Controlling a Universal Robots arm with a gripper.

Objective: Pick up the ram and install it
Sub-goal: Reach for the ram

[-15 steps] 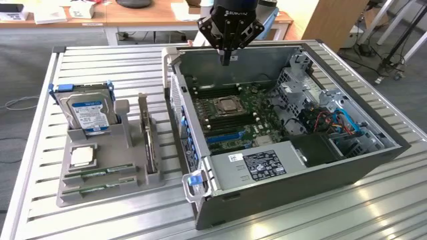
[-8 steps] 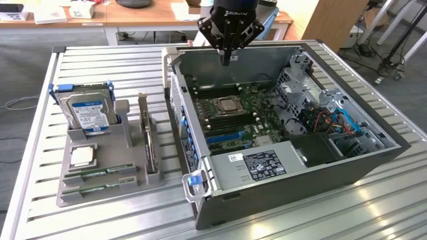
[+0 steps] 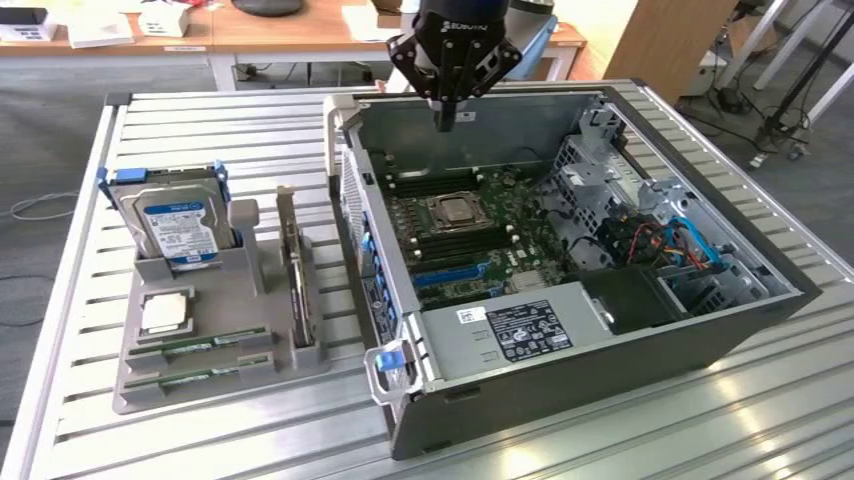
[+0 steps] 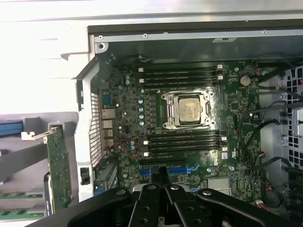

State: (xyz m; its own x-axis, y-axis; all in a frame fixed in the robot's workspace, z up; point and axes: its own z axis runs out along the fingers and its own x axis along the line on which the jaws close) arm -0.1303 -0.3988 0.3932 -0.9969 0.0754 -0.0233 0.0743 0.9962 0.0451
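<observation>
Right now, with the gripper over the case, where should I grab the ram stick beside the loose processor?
Probably grip the ram at mid-length across its long edges, coming straight down. It lies lengthwise in a tray slot whose walls seem to box in its ends, leaving the top open.

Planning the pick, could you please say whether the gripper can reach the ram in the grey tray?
Probably yes: the ram lies uncovered in the tray, nothing above it; the gripper hangs shut over the case.

The gripper [image 3: 451,122] is cut off above its black body by the exterior view's top edge, the hard drive [image 3: 171,225] is hidden low down by the grey tray [image 3: 220,310], and the ram [image 3: 198,347] seems too small to show its chips.
</observation>
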